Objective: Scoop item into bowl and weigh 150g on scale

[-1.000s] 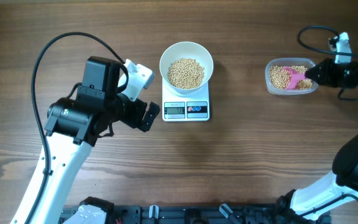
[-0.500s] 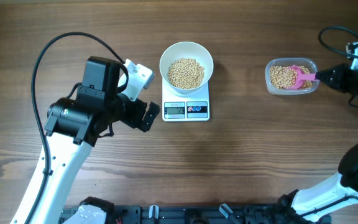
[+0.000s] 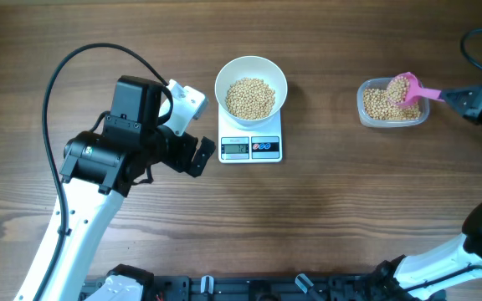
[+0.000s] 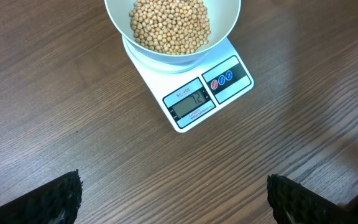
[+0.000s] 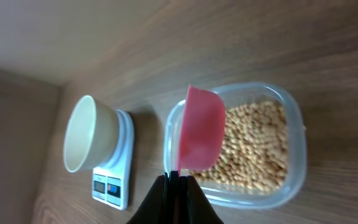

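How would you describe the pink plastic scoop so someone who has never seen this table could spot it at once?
On the wooden table, look to the right end, where a clear rectangular plastic tub of tan beans sits. Over that tub is a pink plastic scoop, its handle pinched in the shut right gripper. It is the only pink thing in view.

Beans (image 3: 250,98) in bowl (image 3: 223,79), bowl on scale (image 3: 250,149), tub (image 3: 363,114) well to its right, scoop (image 3: 403,89) over tub
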